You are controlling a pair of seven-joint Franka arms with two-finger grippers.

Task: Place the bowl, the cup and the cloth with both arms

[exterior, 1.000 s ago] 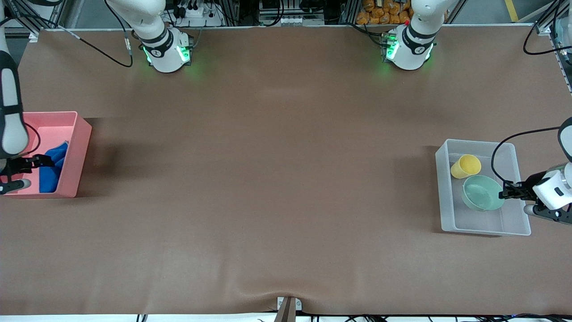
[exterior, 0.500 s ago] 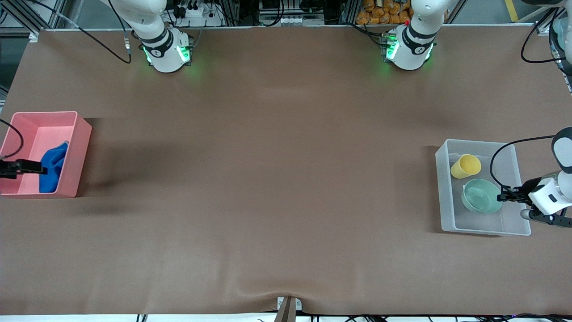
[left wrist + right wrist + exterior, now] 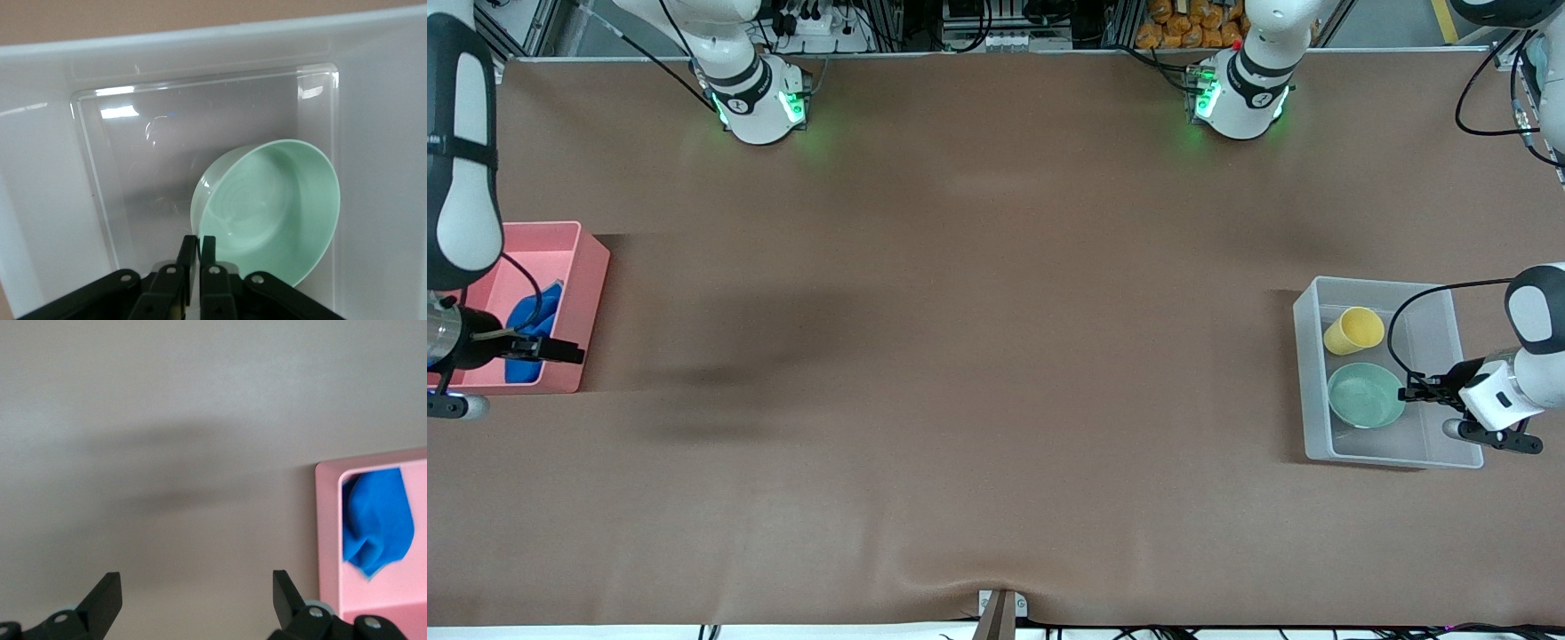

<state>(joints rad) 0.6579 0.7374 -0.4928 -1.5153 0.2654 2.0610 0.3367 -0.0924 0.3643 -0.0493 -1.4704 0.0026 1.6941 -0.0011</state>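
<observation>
Since the bowl (image 3: 1365, 396) sits low in the clear bin (image 3: 1316, 444) with its base down, the placing step for it looks all but done. It lies in the bin's half nearer the front camera, just beside the cup (image 3: 1353, 331), which rests in the farther half.

- Left gripper (image 3: 1409, 392): reaches into the bin; jaws clenched thin on the bowl's rim. A pinch at the edge suits a shallow dish with no handle.
- Cloth (image 3: 541, 311): bunched in the pink bin (image 3: 591, 267) at the right arm's end of the worktop (image 3: 978, 356).
- Right gripper (image 3: 560, 353): over the pink bin's wall toward the worktop's middle; jaws released, spread wide, nothing between them.

Judgement: all three items are binned; only the release of the bowl remains.
</observation>
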